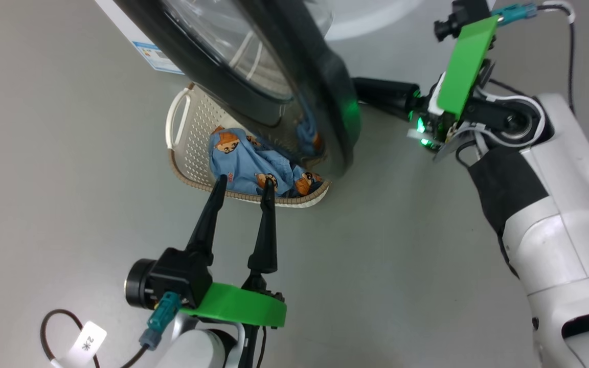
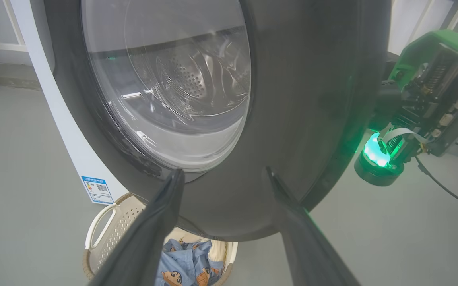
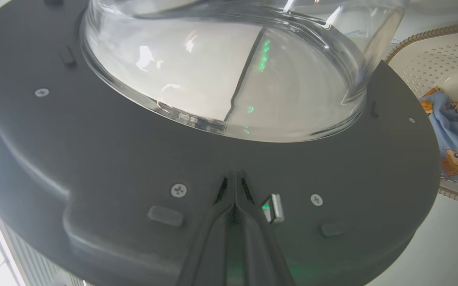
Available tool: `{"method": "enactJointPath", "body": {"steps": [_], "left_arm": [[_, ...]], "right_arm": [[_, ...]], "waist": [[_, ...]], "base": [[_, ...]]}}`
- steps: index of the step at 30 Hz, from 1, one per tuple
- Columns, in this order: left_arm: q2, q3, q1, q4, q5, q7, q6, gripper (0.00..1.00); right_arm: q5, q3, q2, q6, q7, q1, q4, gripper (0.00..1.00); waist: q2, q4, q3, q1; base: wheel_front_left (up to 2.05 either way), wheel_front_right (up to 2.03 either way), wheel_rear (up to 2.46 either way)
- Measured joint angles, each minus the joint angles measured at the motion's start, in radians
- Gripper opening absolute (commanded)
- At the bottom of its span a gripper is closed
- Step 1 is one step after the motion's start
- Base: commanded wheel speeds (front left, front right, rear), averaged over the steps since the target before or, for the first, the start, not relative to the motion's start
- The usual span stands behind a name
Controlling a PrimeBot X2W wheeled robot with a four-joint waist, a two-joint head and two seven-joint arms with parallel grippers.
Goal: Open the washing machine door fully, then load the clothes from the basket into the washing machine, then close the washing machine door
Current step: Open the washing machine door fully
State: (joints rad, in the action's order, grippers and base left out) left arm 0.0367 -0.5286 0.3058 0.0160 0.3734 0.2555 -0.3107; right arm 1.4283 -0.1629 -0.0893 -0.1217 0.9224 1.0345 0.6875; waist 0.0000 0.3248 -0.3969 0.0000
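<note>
Right gripper (image 3: 235,178): fingers pressed together with nothing between them, tips set against the inner face of the washing machine door (image 3: 94,139), just beside its metal latch tongue (image 3: 275,207). Judged reason: a closed pair makes a stiff pusher for swinging the door wider, so no grasp is needed.

The door stands out from the washing machine (image 2: 64,127). I judge it not yet fully open. In the head view its lower rim overhangs the far part of the basket (image 1: 187,171).

Left gripper (image 1: 245,181): jaws spread wide and empty, hanging over the basket's near rim, fingers aimed at the door. Judged reason: I stage it for the first pick once the door clears.

Containers:
- Basket: on the floor, close to the machine's front. It holds bunched light-blue cartoon-print fabric. A cream patch beside it in the left wrist view may be a garment or the basket wall; I cannot tell.
- Drum (image 2: 185,79): perforated steel, seen through the glass. Contents: cannot tell.
</note>
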Motion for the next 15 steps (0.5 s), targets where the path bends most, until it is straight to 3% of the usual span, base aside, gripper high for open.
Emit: {"method": "enactJointPath", "body": {"steps": [15], "left_arm": [[0.0, 0.001, -0.005, 0.0, -0.002, 0.0, 0.0, 1.0]], "right_arm": [[0.082, -0.15, 0.001, 0.0, -0.004, -0.074, -0.084, 0.0]], "waist": [[0.0, -0.005, 0.012, 0.0001]], "base": [[0.0, 0.0, 0.0]]}}
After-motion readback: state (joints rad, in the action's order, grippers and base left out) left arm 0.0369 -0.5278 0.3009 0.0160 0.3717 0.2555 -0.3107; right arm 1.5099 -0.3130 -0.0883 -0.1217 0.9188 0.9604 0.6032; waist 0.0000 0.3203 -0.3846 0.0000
